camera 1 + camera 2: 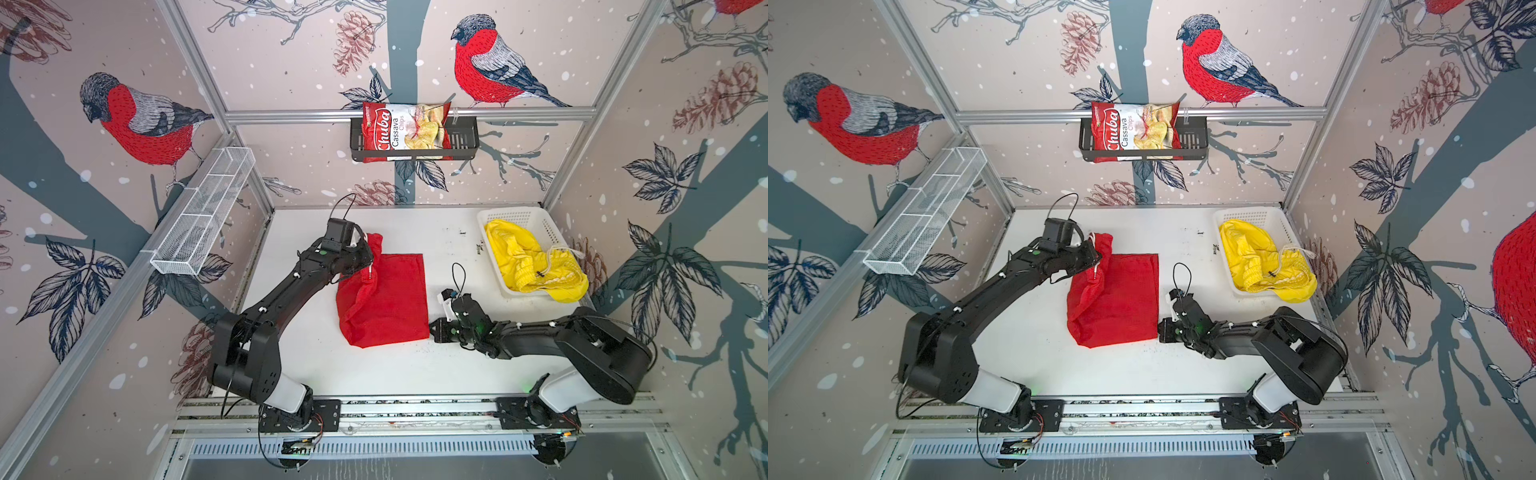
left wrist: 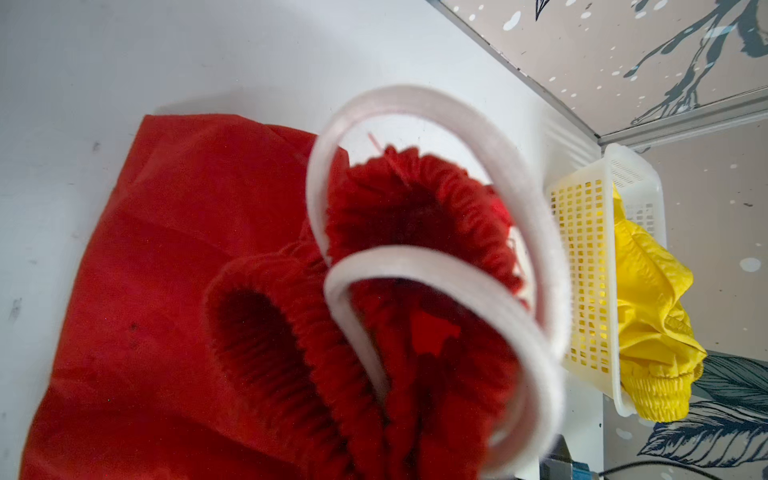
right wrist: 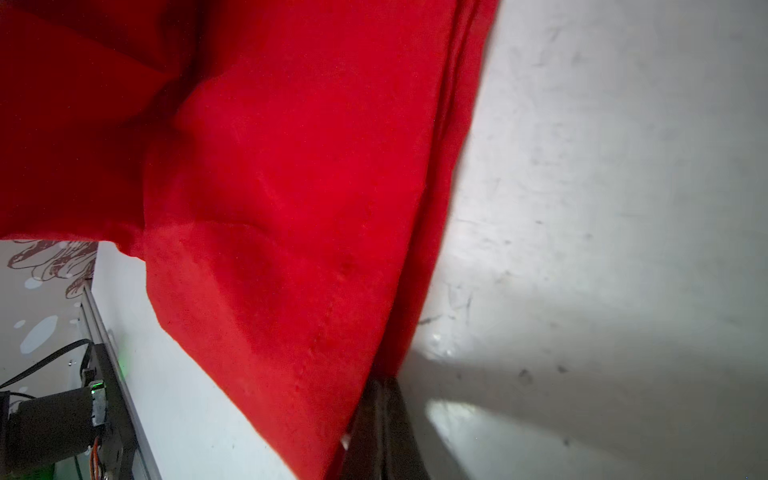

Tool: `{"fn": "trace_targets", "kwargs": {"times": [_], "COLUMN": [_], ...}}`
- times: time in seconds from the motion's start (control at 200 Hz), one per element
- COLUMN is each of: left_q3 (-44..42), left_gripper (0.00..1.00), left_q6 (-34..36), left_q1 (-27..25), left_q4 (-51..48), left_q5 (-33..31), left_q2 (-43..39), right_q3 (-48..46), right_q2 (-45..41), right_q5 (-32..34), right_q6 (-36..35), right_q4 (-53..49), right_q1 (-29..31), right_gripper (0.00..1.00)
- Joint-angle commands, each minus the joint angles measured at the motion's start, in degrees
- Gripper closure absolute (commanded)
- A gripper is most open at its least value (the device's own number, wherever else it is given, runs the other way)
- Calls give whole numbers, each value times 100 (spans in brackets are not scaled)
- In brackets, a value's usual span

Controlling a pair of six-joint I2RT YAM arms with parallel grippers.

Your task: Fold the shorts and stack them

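Right, red shorts [image 1: 386, 299] lie mid-table [image 1: 374, 370]. Top views hide both grips. Left wrist view shows the left gripper [image 1: 368, 259] pinching the gathered waistband. Right wrist view shows the right gripper [image 3: 384, 386] clamped on a hem corner. Yellow shorts [image 1: 536, 262] spill over the white basket [image 1: 511, 216]. Chips bag [image 1: 405, 126] sits in the black wall rack [image 1: 461, 143].

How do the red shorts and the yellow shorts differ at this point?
The red shorts lie on the table, mostly flattened; the yellow shorts sit crumpled in the white basket, spilling over its rim. The left pincer grips the red shorts' waistband and the right pincer a corner; nothing touches the yellow shorts. Both have gathered elastic waistbands.
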Motion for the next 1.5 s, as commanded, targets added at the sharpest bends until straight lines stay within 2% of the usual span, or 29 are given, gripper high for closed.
{"fn": "trace_targets", "kwargs": {"times": [0.0, 0.205, 0.365, 0.625, 0.655, 0.685, 0.715, 0.73, 0.785, 0.92, 0.961, 1.186, 1.306, 1.396, 1.496], "left_q3": [157, 505, 843, 1079, 1078, 1072, 1065, 1063, 1005, 819, 767, 103, -36, -64, -239], "left_gripper": [100, 100, 100, 98, 94, 86, 69, 65, 60, 34, 30, 30, 30, 39, 48], "left_q6": [-130, -372, -556, -821, -850, -876, -903, -913, -947, -1100, -1137, -1365, -1204, -888, -602], "left_q1": [-232, -788, -1014, -1329, -1370, -1404, -1441, -1456, -1508, -1652, -1681, -1697, -1700, -1671, -1576], "left_q4": [-111, -132, -101, 62, 86, 119, 163, 192, 352, 698, 793, 2009, 2031, 1665, 1359], "left_q5": [-252, -365, -107, -109, -109, -75, -26, 24, 225, 640, 768, 1710, 1732, 1531, 1384], "left_q2": [241, 977, 1579, 2068, 2097, 2129, 2158, 2175, 2216, 2199, 2177, 1654, 1308, 1118, 914], "right_q3": [-137, -213, -213, -301, -310, -310, -317, -319, -317, -417, -478, -738, -772, -642, -366], "right_q2": [227, 563, 597, 704, 740, 783, 814, 835, 880, 827, 760, 214, -384, -1051, -1848], "right_q5": [97, -44, -122, -201, -223, -238, -260, -265, -267, -272, -270, -126, 80, 384, 690], "right_q6": [156, 200, 110, 112, 117, 124, 133, 134, 151, 239, 273, 430, 417, 334, 225], "right_q4": [99, 499, 554, 751, 788, 815, 840, 852, 850, 863, 857, 328, -282, -913, -1485], "right_q1": [28, 63, 63, 63, 63, 63, 55, 56, 31, -93, -150, -574, -791, -867, -886], "right_gripper": [97, 98, 99, 99, 99, 99, 99, 99, 99, 99, 99, 99, 98, 94, 83]}}
